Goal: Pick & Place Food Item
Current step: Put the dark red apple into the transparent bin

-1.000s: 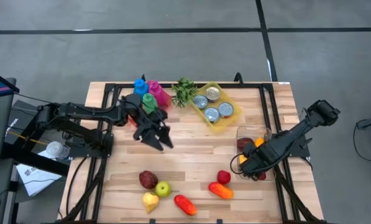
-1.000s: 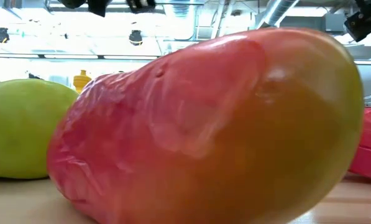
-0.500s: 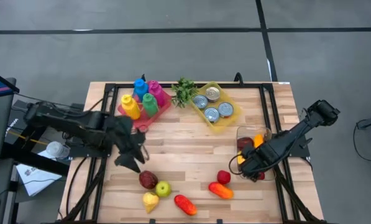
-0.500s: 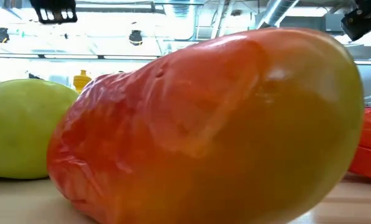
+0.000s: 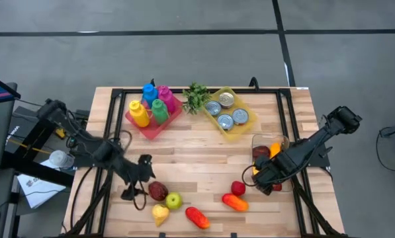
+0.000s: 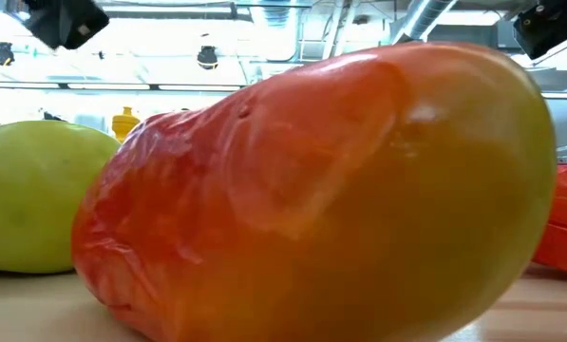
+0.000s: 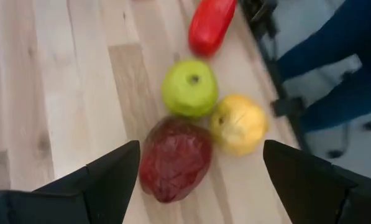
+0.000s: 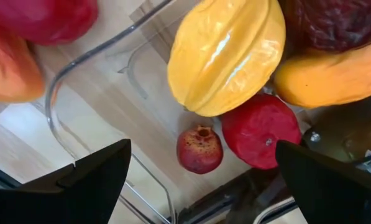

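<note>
Currently several fruits lie in the clear container (image 5: 268, 142) beneath the spread, empty right gripper (image 5: 262, 176), while the spread left gripper (image 5: 139, 188) hovers beside the dark red fruit (image 5: 158, 191), one of six still on the table (image 5: 197, 155).

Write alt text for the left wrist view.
The left gripper, fingers spread open, hovers above a dark red fruit on the wooden table. A green apple and a yellow fruit touch it; a red pepper lies beyond.
</note>
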Robot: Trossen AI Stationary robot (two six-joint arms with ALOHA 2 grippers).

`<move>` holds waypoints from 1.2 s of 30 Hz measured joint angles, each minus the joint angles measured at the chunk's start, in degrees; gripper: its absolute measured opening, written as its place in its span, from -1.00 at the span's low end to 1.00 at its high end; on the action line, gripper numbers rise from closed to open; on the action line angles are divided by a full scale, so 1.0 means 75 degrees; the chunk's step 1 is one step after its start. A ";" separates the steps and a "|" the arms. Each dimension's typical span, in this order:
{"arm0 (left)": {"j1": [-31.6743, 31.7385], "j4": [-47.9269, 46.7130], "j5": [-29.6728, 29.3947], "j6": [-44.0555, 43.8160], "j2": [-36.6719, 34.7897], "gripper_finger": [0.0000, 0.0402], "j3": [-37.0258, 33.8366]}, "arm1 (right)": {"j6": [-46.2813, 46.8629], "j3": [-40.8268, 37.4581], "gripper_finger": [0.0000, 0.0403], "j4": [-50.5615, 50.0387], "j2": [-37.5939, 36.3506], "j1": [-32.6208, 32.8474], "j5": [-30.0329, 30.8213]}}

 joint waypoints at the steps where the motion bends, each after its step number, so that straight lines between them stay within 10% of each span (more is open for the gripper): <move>1: -0.0091 -0.0001 -0.0096 0.0026 0.0175 0.65 0.0000 | 0.0002 0.0000 0.95 0.0021 0.0000 0.0000 0.0001; 20: -0.0143 0.0488 -0.0687 0.0405 0.1795 0.62 -0.0025 | -0.0062 0.0000 0.95 0.0181 0.0006 0.0000 0.0057; 36: -0.0157 0.5165 0.0204 0.0408 0.1790 0.72 -0.2868 | -0.0227 0.0000 0.95 0.0353 0.0006 -0.0128 0.0054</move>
